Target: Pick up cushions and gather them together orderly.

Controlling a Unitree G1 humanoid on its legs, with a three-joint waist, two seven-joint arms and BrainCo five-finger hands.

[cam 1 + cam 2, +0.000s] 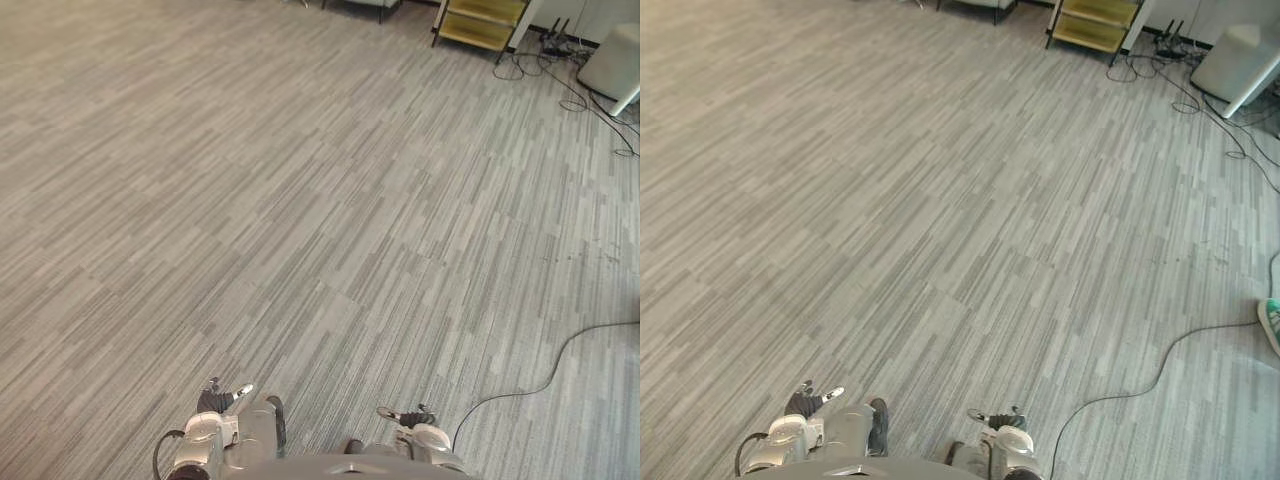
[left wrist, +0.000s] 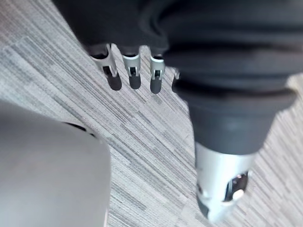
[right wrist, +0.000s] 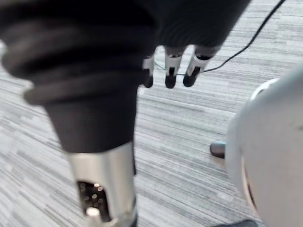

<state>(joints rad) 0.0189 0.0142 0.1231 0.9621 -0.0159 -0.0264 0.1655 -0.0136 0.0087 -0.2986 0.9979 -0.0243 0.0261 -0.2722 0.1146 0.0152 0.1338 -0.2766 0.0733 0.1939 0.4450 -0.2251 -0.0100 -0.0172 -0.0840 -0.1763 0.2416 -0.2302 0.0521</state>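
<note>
Far to the right, beyond a wide stretch of flat carpet (image 1: 300,200) woven in narrow grey streaks, stands a dark-framed rack (image 1: 480,22) with yellow shelves. Thin black cables (image 1: 553,47) lie tangled beside it, and a pale, smooth, blocky shape (image 1: 618,58) sits just past them; whether it is a cushion cannot be told. At the near edge both hands hang low over the carpet, the left hand (image 2: 131,64) and the right hand (image 3: 171,66), fingers straight, loosely spread, holding nothing.
</note>
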